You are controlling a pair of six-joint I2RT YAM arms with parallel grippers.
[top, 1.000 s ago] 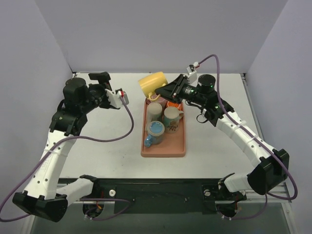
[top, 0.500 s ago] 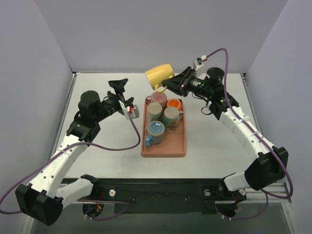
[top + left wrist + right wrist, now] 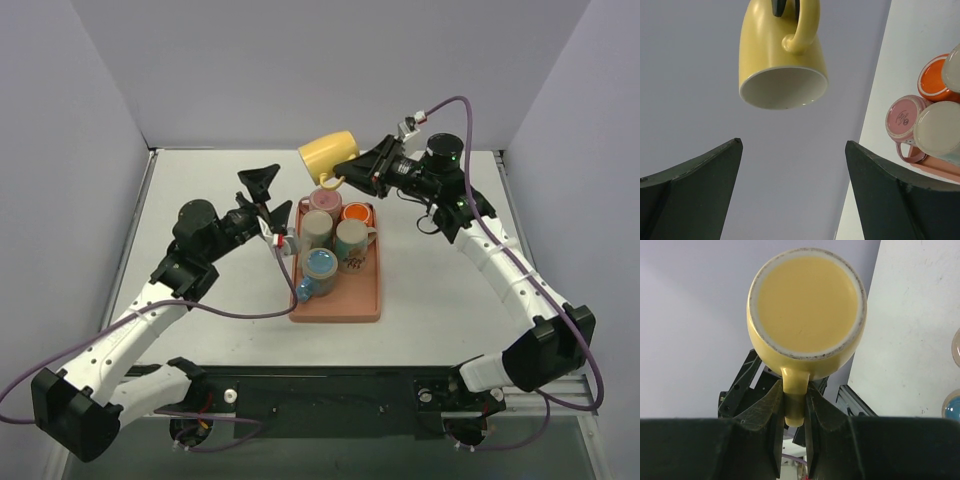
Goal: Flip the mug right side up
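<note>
A yellow mug [image 3: 327,154] hangs in the air above the far end of the orange tray [image 3: 369,300], tilted on its side. My right gripper [image 3: 347,173] is shut on its handle [image 3: 795,399]; the right wrist view shows the mug's flat bottom [image 3: 807,301]. In the left wrist view the mug [image 3: 781,55] shows its open mouth. My left gripper [image 3: 274,204] is open and empty, raised left of the tray and pointing toward the mug. Its fingers [image 3: 695,175] stand wide apart.
The tray holds several mugs: pink [image 3: 324,200], orange [image 3: 355,213], grey [image 3: 318,229], patterned [image 3: 351,241] and blue [image 3: 319,268]. Grey walls close the table at the back and sides.
My left arm has swung right and closer to the tray, its gripper now pointing at the mug. My right gripper moved the yellow mug slightly to the right and is still moving.
</note>
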